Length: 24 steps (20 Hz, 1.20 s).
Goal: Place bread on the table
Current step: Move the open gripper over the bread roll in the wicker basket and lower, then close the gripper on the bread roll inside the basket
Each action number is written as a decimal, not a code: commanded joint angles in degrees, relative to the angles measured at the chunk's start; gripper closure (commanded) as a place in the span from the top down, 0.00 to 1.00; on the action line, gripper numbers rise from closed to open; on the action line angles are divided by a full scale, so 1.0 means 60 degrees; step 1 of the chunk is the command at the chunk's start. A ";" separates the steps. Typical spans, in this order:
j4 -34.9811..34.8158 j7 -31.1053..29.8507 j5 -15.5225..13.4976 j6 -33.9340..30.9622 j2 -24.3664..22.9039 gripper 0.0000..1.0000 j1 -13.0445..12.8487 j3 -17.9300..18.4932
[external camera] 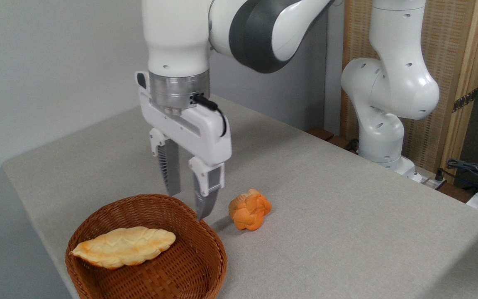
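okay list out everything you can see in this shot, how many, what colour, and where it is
bread: one, pale cream with golden-brown edges, lying in the basket
basket: one, brown wicker, near left corner of the table
bun: one, orange, knotted, on the table right of the basket
table: one, light grey-beige, fills the scene
cables: several, dark, far right off the table
screen: one, tan woven, behind the arm
gripper: one, white with grey fingers, open, empty, above the basket's far rim

Robot gripper (pixel 187 205) hangs open over basket (pixel 197 265)
Bread (pixel 123 246) lies inside at lower left; an orange bun (pixel 249 209) sits on the table (pixel 347 216), centre frame.
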 commanded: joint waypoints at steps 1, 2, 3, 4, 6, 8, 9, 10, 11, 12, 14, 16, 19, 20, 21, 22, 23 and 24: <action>0.0129 0.0367 -0.0150 0.0959 0.0464 1.00 -0.0084 -0.0227; 0.0129 0.0775 -0.0150 0.1194 0.0552 1.00 -0.0084 -0.0286; 0.0129 0.1025 -0.0164 0.1284 0.0611 1.00 -0.0084 -0.0301; 0.0129 0.1419 -0.0194 0.1357 0.0727 1.00 -0.0084 -0.0374; 0.0129 0.1672 -0.0208 0.1721 0.0933 1.00 -0.0084 -0.0404; 0.0129 0.1672 -0.0209 0.2278 0.1225 1.00 -0.0084 -0.0637; 0.0129 0.1672 -0.0194 0.2484 0.1357 1.00 -0.0084 -0.0784; 0.0129 0.1658 -0.0208 0.2631 0.1489 1.00 -0.0084 -0.0814; 0.0129 0.1658 -0.0209 0.2777 0.1606 1.00 -0.0084 -0.0829; 0.0129 0.1643 -0.0223 0.2851 0.1651 1.00 -0.0084 -0.0829; 0.0129 0.1570 -0.0616 0.2954 0.1739 1.00 -0.0084 -0.0887; 0.0129 0.1614 -0.0897 0.2983 0.1754 1.00 -0.0084 -0.0946; 0.0129 0.1643 -0.0882 0.3260 0.1929 1.00 -0.0084 -0.0946; 0.0129 0.1629 -0.0882 0.3392 0.1973 1.00 -0.0084 -0.0946; 0.0129 0.1643 -0.0868 0.3466 0.2032 1.00 -0.0084 -0.0946; 0.0129 0.1643 -0.0853 0.3511 0.2061 1.00 -0.0084 -0.0946; 0.0129 0.1643 -0.0853 0.3642 0.2105 1.00 -0.0084 -0.0946; 0.0129 0.1643 -0.0853 0.3701 0.2105 1.00 -0.0084 -0.0946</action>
